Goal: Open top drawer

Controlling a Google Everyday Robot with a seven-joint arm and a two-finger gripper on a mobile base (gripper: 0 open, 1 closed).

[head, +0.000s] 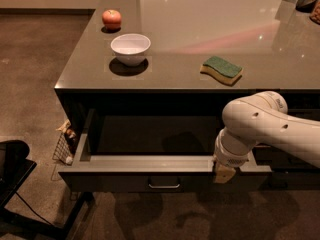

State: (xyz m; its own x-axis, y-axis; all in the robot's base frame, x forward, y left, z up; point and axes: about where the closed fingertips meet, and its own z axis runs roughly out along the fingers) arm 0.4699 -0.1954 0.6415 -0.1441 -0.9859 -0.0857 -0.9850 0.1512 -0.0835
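Nearest, the top drawer point(125, 181) stands well out from under the worktop point(175, 34), its bar handle point(164, 186) untouched and its grey tray exposed. The tool point(224, 173) hangs over the front panel's upper edge, right of the handle; whether it is apart or together I cannot tell. The opening looks all but done, so next comes a short straight pull at most, then lifting clear. The white arm point(265, 126) reaches in from the right, wrist bent downward. Beyond lie a green sponge point(221, 69), a white bowl point(130, 48) and an apple point(112, 19).
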